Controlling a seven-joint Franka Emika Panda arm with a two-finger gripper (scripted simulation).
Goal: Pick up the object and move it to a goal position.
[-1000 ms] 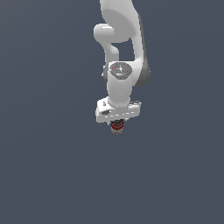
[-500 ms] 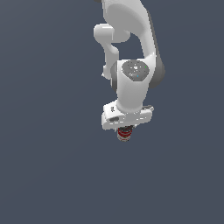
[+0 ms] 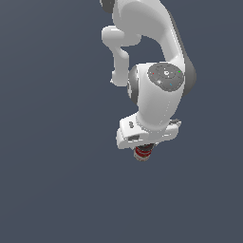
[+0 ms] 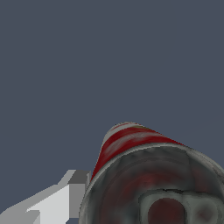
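Exterior view, left to right: nothing but flat grey-blue background on the exterior view's left, then my arm [image 3: 156, 90] coming down from the top edge, white links with grey joint covers, the round grey cap on the big joint facing the camera. Below that joint sits the white hand block, tilted, and under it my tool [image 3: 144, 151]. The can [image 3: 143, 153] pokes out just beneath the hand block, a small cylinder with a red band and dark and whitish stripes, far narrower than the block above it. It hangs in the air with only background around it, no counter or other surface showing in either view. To the exterior view's right of the arm, plain background again. Wrist view: the can [image 4: 144, 175] fills the lower part of the picture, very close to the lens, its end face toward the camera, grey and mottled with dark red blotches and a pale ring around a red centre; red and whitish stripes run along its side away from the camera. One white and grey finger [image 4: 61, 201] of my tool shows right beside the can, against its side as far as I can tell; the other finger is hidden behind the can. Tool state: closed down onto the can, gap just the can's width, can held off any surface.
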